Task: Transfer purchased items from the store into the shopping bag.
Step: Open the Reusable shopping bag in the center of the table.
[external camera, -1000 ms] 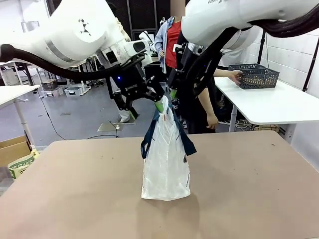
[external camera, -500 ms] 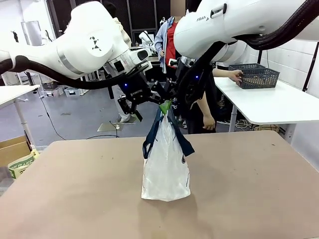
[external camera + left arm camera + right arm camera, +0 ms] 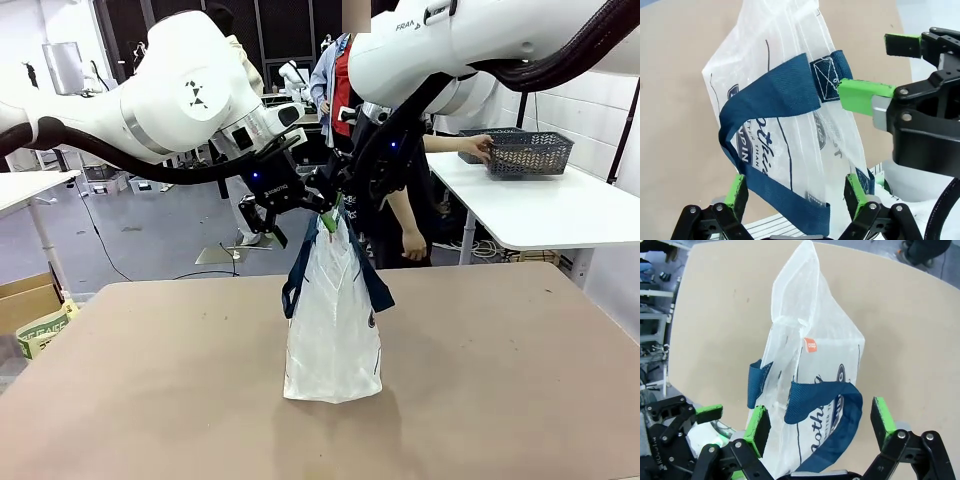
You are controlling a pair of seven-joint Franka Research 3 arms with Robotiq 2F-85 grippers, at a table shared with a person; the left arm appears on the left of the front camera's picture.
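The whitish shopping bag (image 3: 333, 325) with navy handles stands upright mid-table. My left gripper (image 3: 318, 207) and right gripper (image 3: 346, 205) meet at its top from opposite sides. In the left wrist view the open left gripper (image 3: 796, 194) straddles a navy strap (image 3: 775, 95), and a green pad of the right gripper (image 3: 860, 92) touches the strap's stitched patch. In the right wrist view the open right gripper (image 3: 820, 424) straddles the other handle (image 3: 825, 390) and the bag's wall (image 3: 810, 315). At the back right a person's hand (image 3: 480, 148) holds the store (image 3: 530, 152), a dark mesh basket. No purchased items can be seen inside it.
The person (image 3: 400, 190) stands just behind the arms, between the brown table (image 3: 150, 380) and a white side table (image 3: 560, 210) where the basket is. A cardboard box (image 3: 25, 300) sits on the floor at left. Bare tabletop surrounds the bag.
Both arms have shifted at the bag's top, and the left gripper has turned and come closer to it. The person has moved the basket slightly up and right.
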